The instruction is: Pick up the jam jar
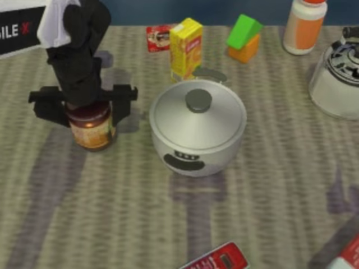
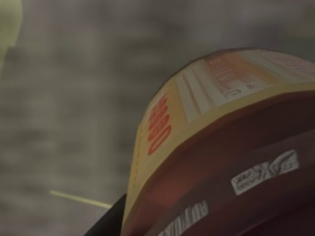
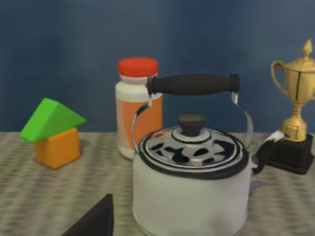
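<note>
The jam jar [image 1: 91,128] stands at the table's left, a small round glass jar of dark red-brown jam with an orange-yellow label. My left gripper [image 1: 84,106] reaches down over its lid, with the jaws closed against the jar's sides. The jar [image 2: 221,147] fills the lower right of the left wrist view, and one dark fingertip [image 2: 106,221] shows against its side. My right arm is out of the top view. In the right wrist view only one dark fingertip [image 3: 96,221] of it shows.
A silver pot [image 1: 197,126] sits just right of the jar. Behind are a red packet [image 1: 158,38], a yellow carton [image 1: 185,47], a green-and-orange block [image 1: 244,38] and a white bottle [image 1: 304,22]. A kettle [image 1: 339,73] stands far right, a trophy [image 3: 295,113] beside it.
</note>
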